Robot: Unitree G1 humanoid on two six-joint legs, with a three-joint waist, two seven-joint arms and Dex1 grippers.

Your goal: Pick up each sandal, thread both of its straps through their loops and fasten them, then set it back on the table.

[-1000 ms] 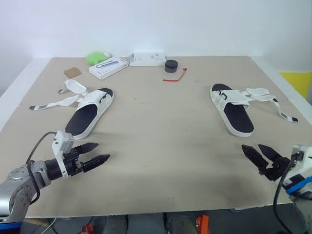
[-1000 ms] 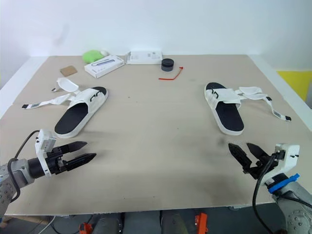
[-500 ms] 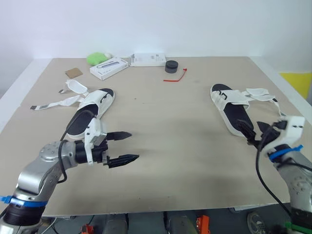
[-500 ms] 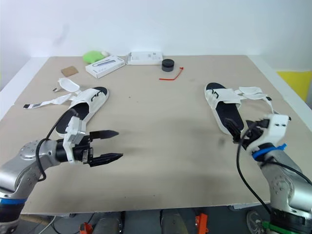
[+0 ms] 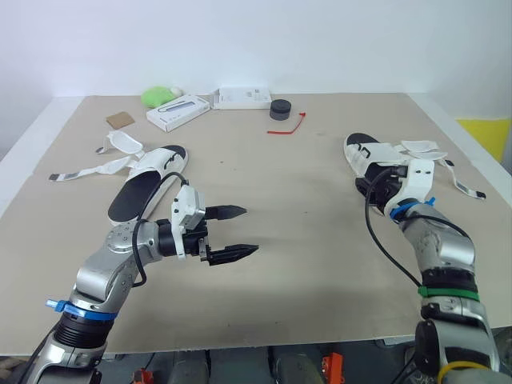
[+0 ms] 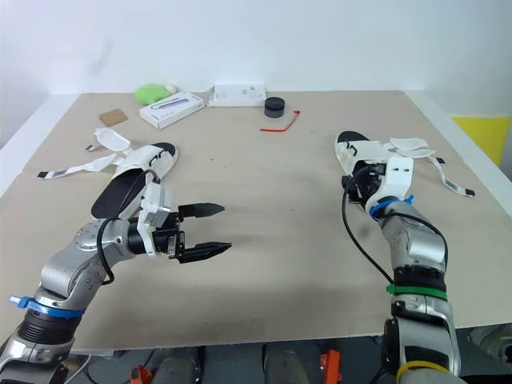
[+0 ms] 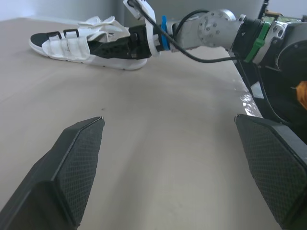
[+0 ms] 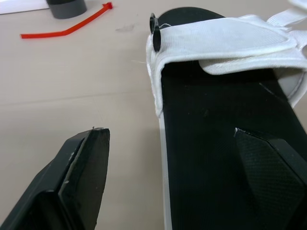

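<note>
While neither left sandal [image 5: 149, 186] nor right sandal [image 5: 382, 154] is fastened yet, right claw [image 8: 168, 134] straddles the latter's edge, spread wide; left claw [image 5: 250, 230] hovers wide, empty.

I see a worktop [image 5: 288, 200] of matt beige board, faintly scuffed. The sandal [image 8: 216, 124] on my right has a matt black footbed with a fine grain, a smooth white sole edge and straps [image 8: 225, 40] of white woven cloth. My left hand [image 5: 250, 230] carries black pads [image 7: 79, 167] with a fine cross-hatched texture. The red tie [image 8: 41, 34] looks like smooth plastic.
</note>
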